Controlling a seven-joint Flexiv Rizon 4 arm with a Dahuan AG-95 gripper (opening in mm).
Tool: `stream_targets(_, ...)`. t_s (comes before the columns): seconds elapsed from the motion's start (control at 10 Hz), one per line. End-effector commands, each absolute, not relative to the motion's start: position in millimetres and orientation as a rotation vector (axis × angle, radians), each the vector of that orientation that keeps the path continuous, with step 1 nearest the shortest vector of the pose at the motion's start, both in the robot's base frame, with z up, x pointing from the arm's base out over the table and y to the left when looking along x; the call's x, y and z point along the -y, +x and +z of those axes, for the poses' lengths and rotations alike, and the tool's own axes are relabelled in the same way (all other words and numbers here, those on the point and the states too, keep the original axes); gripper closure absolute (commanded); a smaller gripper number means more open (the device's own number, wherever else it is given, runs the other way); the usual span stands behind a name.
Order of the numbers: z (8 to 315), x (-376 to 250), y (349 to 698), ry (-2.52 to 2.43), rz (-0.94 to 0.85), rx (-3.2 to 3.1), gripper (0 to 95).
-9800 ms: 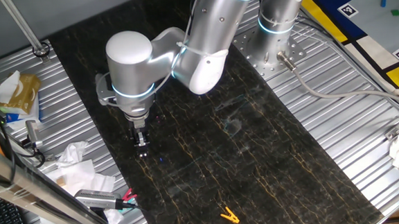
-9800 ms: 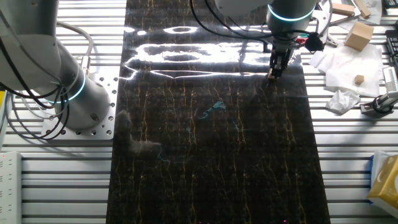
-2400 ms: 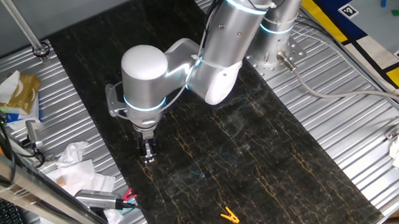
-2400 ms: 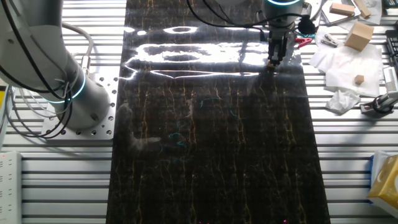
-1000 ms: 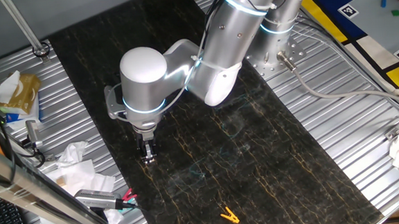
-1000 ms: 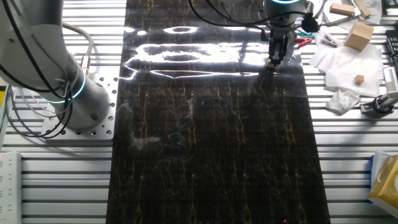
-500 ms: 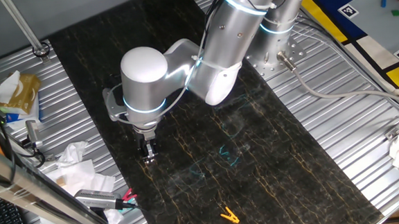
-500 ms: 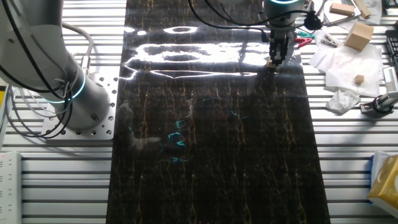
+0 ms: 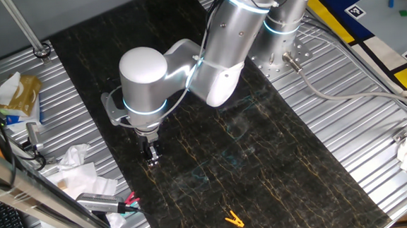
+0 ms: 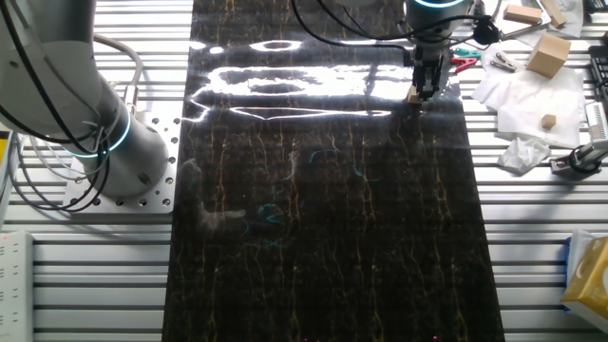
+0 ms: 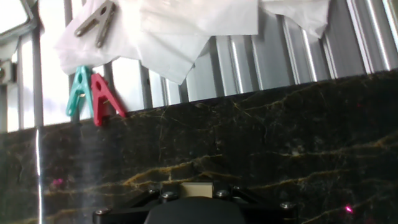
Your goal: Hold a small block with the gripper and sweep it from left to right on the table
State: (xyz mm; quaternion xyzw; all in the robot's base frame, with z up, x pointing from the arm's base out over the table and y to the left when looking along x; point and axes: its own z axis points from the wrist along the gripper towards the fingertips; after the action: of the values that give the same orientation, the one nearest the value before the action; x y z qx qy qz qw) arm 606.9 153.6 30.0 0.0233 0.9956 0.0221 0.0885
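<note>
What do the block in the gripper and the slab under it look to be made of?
The small block: pale tan with a matte, unpainted face, probably raw wood. The table: black with thin gold veins and a glossy polish that mirrors the lights, so it looks like marble, though it may be a printed laminate; the views cannot settle which.

1. We see ribbed silver metal decking (image 9: 346, 130) on both sides of the dark slab.
2. Crumpled white paper (image 9: 76, 168) lies on the ribs at one side. A red clip (image 11: 104, 96) and a teal clip (image 11: 78, 93) sit beside it, near the slab's edge.
3. A yellow clip (image 9: 232, 219) rests on the dark surface, well apart from the clutter.
4. Overhead light glares in white streaks (image 10: 285, 81) across the far end.
5. A board with black-and-white marker squares (image 9: 389, 18) lies beyond the decking.
6. A tan box (image 10: 548, 55) sits on white paper.
</note>
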Motion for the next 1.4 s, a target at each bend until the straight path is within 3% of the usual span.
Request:
stream_targets(0.1, 29.0, -153.5, 607.5, 0.053, 0.073, -2.971, 76.0)
stream_targets(0.4, 29.0, -153.5, 607.5, 0.046, 0.059, -2.975, 76.0)
stream_targets(0.5, 29.0, -153.5, 607.5, 0.041, 0.054, -2.982, 95.0)
stream_targets(1.3, 29.0, -153.5, 607.5, 0.023, 0.058, -2.988, 95.0)
stream_targets(1.4, 29.0, -153.5, 607.5, 0.022, 0.058, -2.986, 76.0)
